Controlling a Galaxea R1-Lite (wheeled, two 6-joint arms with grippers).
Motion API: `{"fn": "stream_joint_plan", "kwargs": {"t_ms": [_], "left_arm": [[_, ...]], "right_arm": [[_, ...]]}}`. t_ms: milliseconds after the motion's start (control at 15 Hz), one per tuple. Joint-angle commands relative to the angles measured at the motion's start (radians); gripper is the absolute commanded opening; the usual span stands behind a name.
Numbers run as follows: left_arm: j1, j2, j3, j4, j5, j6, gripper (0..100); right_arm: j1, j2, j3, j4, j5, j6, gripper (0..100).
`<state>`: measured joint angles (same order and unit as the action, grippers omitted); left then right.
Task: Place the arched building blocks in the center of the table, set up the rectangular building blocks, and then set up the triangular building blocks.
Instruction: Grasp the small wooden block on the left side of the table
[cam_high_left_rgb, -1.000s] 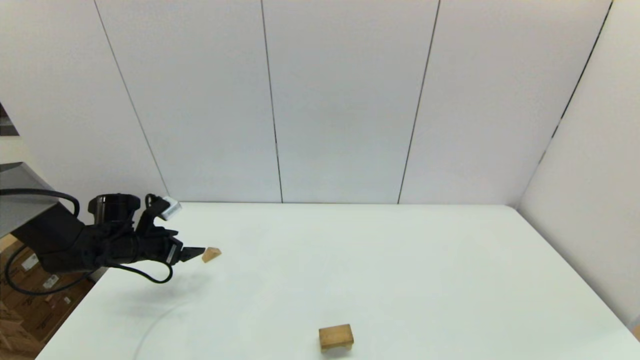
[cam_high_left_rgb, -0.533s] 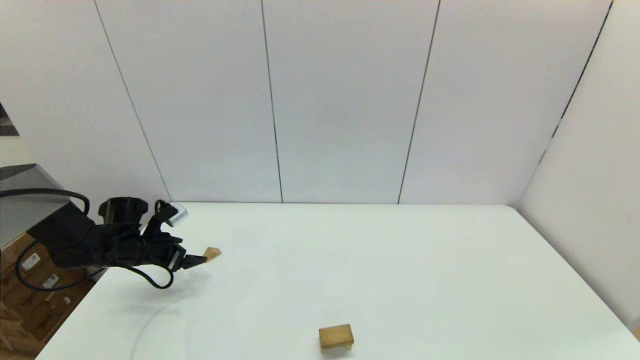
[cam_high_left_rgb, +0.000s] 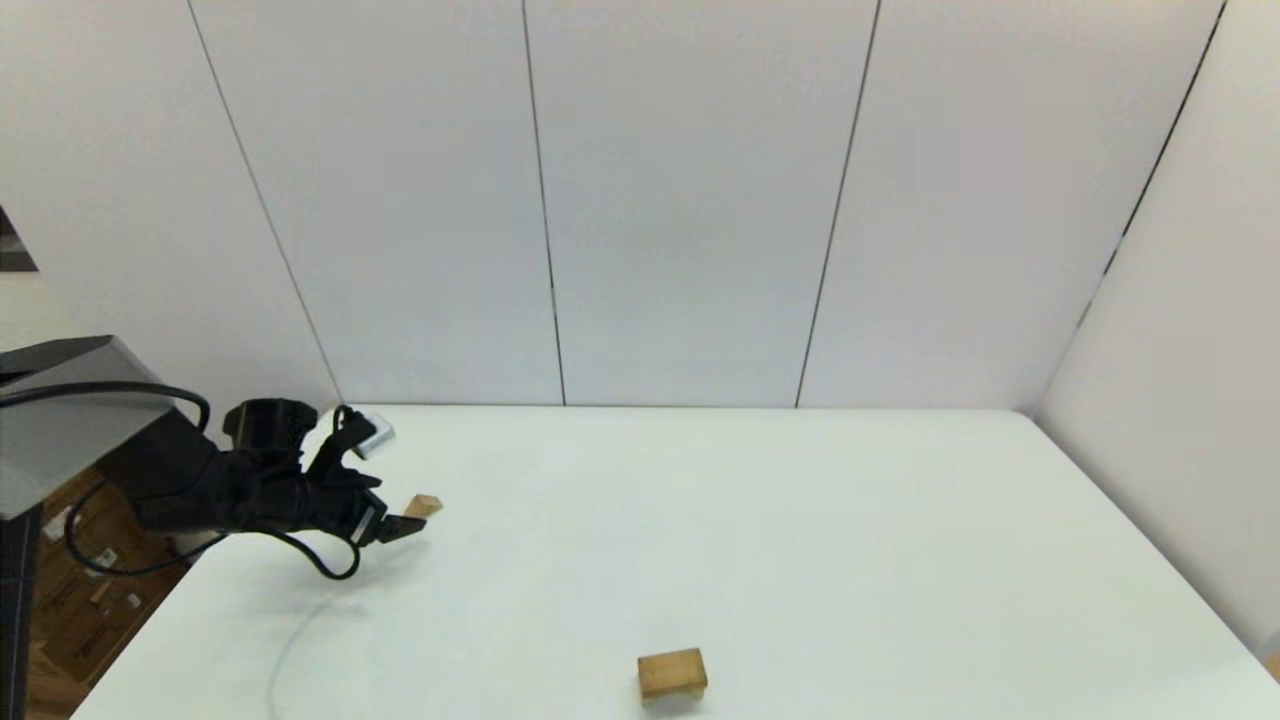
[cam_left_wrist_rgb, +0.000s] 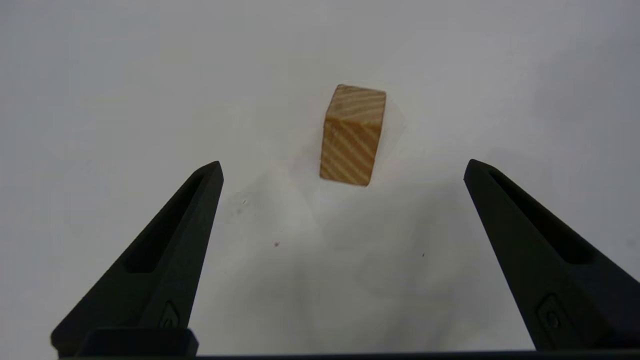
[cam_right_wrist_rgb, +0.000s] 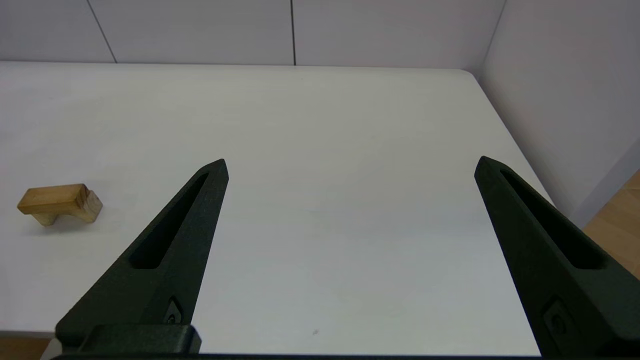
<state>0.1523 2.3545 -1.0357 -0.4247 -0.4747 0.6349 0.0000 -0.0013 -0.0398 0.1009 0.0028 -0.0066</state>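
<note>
Triangular building block (cam_high_left_rgb: 424, 506) is lying at about ten o'clock on the table (cam_high_left_rgb: 800, 560), just beyond the left gripper (cam_high_left_rgb: 404, 527), whose jaws are gaping wide and empty. Judging by this, the wedge pickup is beginning; next the fingers (cam_left_wrist_rgb: 180, 225) need straddling it. The arched block (cam_high_left_rgb: 672, 673) is sitting near six o'clock, while the right gripper (cam_right_wrist_rgb: 350, 165) is waiting spread and empty.

A pale grey panelled back wall (cam_high_left_rgb: 680, 200) rises behind the work surface, split by thin dark vertical seams into broad flat panels. A matching plain side wall (cam_high_left_rgb: 1180, 380) meets it at the far right corner. At the left edge the robot's own grey left arm reaches in, and below it brown cardboard boxes (cam_high_left_rgb: 80, 600) bearing white labels sit on the floor. Light falls soft and even.
</note>
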Motion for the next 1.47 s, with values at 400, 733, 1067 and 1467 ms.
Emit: {"fn": "stream_joint_plan", "kwargs": {"t_ms": [400,733,1067,1467], "left_arm": [[-0.016,0.075,-0.055,-0.003,-0.001,0.017,100],[-0.014,0.088,-0.066,-0.005,-0.001,0.017,100],[-0.013,0.089,-0.09,-0.002,-0.004,0.009,100],[-0.008,0.089,-0.092,-0.002,-0.005,0.009,100]], "right_arm": [[0.0,0.001,0.0,0.0,0.0,0.0,100],[0.0,0.001,0.0,0.0,0.0,0.0,100],[0.0,0.001,0.0,0.0,0.0,-0.001,100],[0.0,0.001,0.0,0.0,0.0,0.0,100]]}}
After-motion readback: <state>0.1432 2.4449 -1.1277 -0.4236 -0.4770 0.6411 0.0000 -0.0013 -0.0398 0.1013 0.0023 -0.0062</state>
